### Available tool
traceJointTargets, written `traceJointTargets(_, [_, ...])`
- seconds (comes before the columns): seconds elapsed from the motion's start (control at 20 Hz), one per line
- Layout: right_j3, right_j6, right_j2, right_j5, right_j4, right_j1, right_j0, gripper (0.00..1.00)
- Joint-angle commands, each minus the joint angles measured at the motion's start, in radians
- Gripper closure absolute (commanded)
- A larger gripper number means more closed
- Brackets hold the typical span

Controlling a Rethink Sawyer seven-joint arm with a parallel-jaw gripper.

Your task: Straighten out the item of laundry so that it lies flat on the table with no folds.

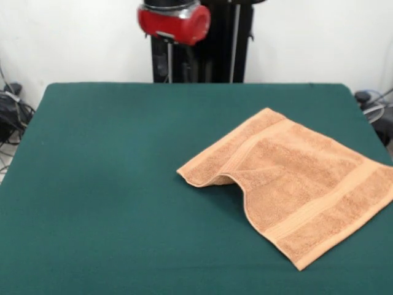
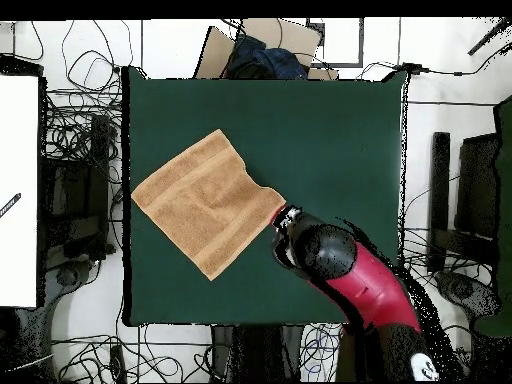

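1. At the far left of the front view, a tangle of dark cables (image 1: 11, 114) lies on the floor just beside the table's left edge.
2. The table (image 1: 116, 184), with its dark green top, fills most of that view; its left half is bare green cloth.
3. Behind the far edge stands the black pedestal (image 1: 209, 55), and in front of it hangs a red and black part of the arm (image 1: 174, 21), above the table and well apart from the towel.
4. The towel (image 1: 288, 178), peach-orange, lies on the right half of the table, turned cornerwise, with its right corner at the table's right edge.
5. It is not flat: its left corner is spread out, but the near edge there lifts into a small arch off the cloth.
6. Woven bands run near two of its edges.
7. More cables (image 1: 371, 104) show beyond the table's far right corner.
8. In the overhead view the towel (image 2: 205, 203) sits toward the left of the table (image 2: 330, 130).
9. There the red arm (image 2: 365, 285) reaches in from the bottom right, and its black end (image 2: 288, 232) sits just beside the towel's right corner.
10. The pincer itself is hidden beneath the arm's bulk, so I cannot tell whether it is open or closed, but it is not touching the towel.
11. Cables and dark equipment (image 2: 75, 200) ring the table on all sides.
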Motion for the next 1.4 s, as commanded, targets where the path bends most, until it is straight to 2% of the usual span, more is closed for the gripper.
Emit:
traceJointTargets(0.05, [0.096, -0.044, 0.127, -0.061, -0.12, -0.026, -0.033, 0.0])
traceJointTargets(0.45, [0.039, 0.031, 0.122, -0.128, -0.209, 0.064, -0.039, 0.0])
traceJointTargets(1.4, [-0.002, 0.067, 0.181, -0.149, -0.239, 0.147, -0.086, 0.0])
